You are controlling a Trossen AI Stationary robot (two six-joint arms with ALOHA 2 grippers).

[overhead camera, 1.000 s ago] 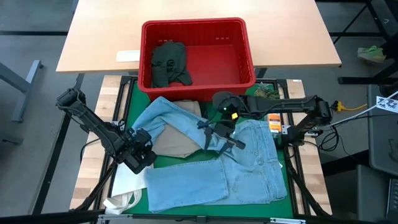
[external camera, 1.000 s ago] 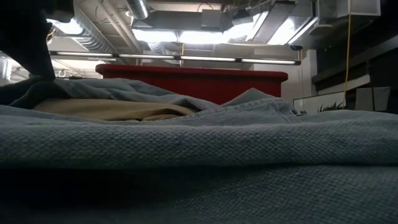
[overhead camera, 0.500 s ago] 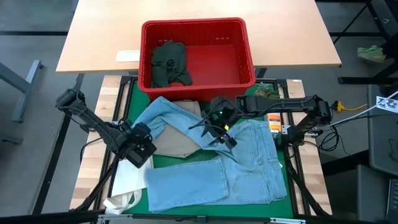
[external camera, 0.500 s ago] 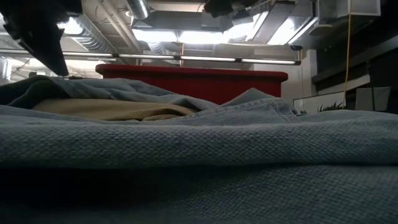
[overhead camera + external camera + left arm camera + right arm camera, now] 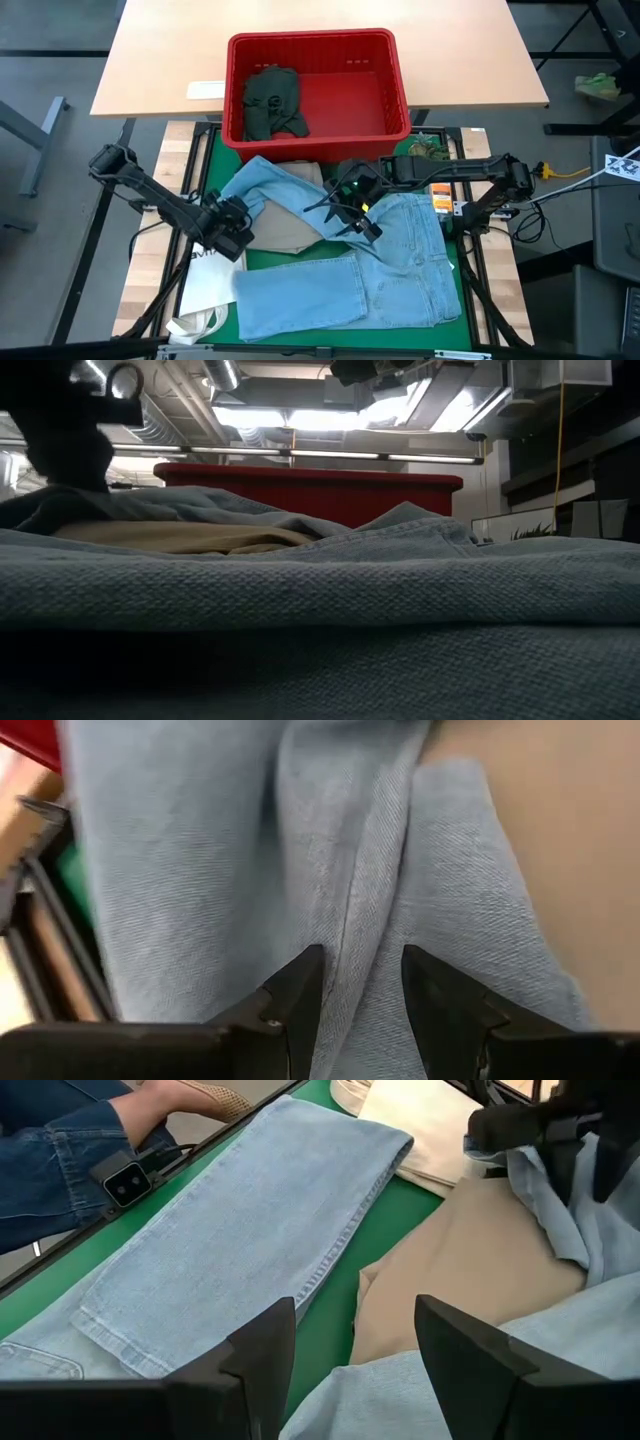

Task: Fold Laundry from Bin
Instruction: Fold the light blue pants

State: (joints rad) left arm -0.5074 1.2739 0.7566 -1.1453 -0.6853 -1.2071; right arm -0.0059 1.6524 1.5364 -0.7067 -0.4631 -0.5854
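We see the light blue jeans (image 5: 370,270) spread over the green worktop (image 5: 212,160), one leg lying flat toward the near edge and the other leg (image 5: 265,185) bent up toward the red bin (image 5: 400,90). That bent leg lies across the tan trousers (image 5: 280,232), which sit between the two jean legs. A dark green garment (image 5: 272,100) rests in the left part of the bin, which stands on the pale wooden worktop (image 5: 150,60) just behind the green one. A white tote bag (image 5: 205,295) lies at the near left corner, partly under the jeans.

Our left claw (image 5: 228,228) sits at the left edge of the bent jean leg; in the left wrist view its fingers (image 5: 300,990) stand apart with a raised fold of the denim between them, though we cannot tell whether they press it. Our right claw (image 5: 350,205) hangs above the middle of the jeans, near where the bent leg meets the seat, and its fingers (image 5: 265,1345) stand wide apart, holding nothing.

In the right wrist view a person's leg in dark denim trousers (image 5: 55,1155) shows beyond the worktop's edge.
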